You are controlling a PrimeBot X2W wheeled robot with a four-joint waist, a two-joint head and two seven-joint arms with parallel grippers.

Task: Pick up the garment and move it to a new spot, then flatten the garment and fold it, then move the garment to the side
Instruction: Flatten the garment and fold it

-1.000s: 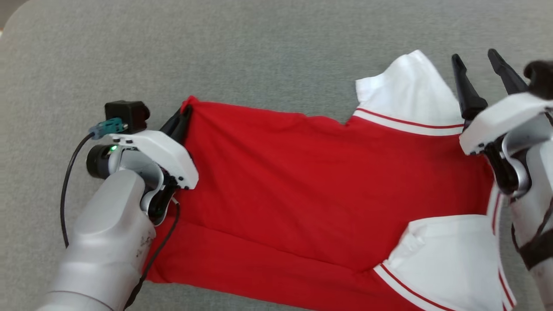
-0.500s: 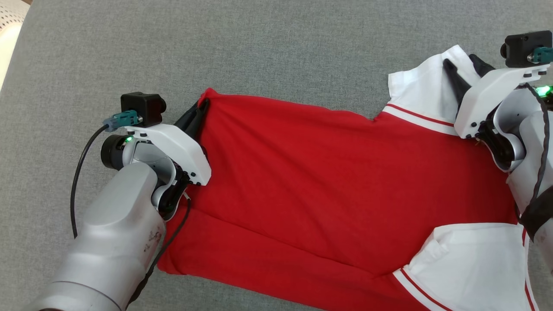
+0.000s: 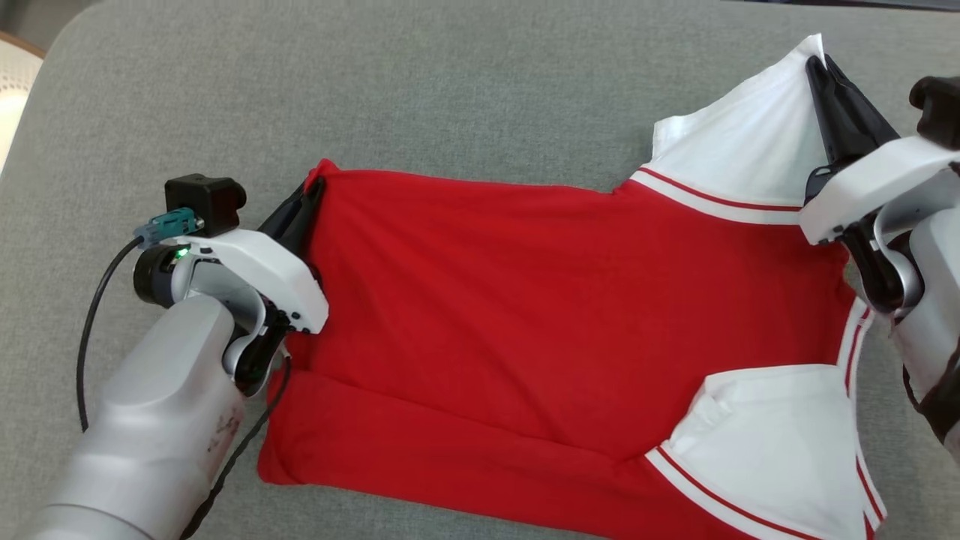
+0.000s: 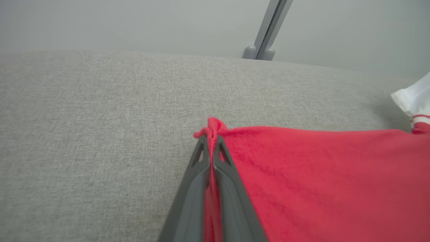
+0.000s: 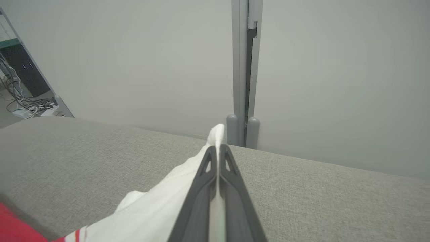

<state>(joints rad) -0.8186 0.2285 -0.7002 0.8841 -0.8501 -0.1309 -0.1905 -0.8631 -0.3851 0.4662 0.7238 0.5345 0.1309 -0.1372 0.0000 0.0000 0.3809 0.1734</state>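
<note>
- Right jaws, wide apart a second ago, now clenched on the far tip of the white sleeve (image 3: 739, 142), drawn taut.
- Left jaws unchanged: pinched on the red hem corner (image 3: 324, 174).
- Garment (image 3: 540, 315) spread across the grey cushion (image 3: 450, 90), creased along the near edge.
- Both far corners now secured; probably ready for stretching flat or folding.

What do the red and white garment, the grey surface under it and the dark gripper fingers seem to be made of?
Garment: soft matte knit, probably cotton jersey; it creases and bunches where pinched. Grey surface: matte woven upholstery cloth; a fine weave shows. Gripper fingers: smooth dark plastic, it seems, with moulded triangular cut-outs near the tips.
</note>
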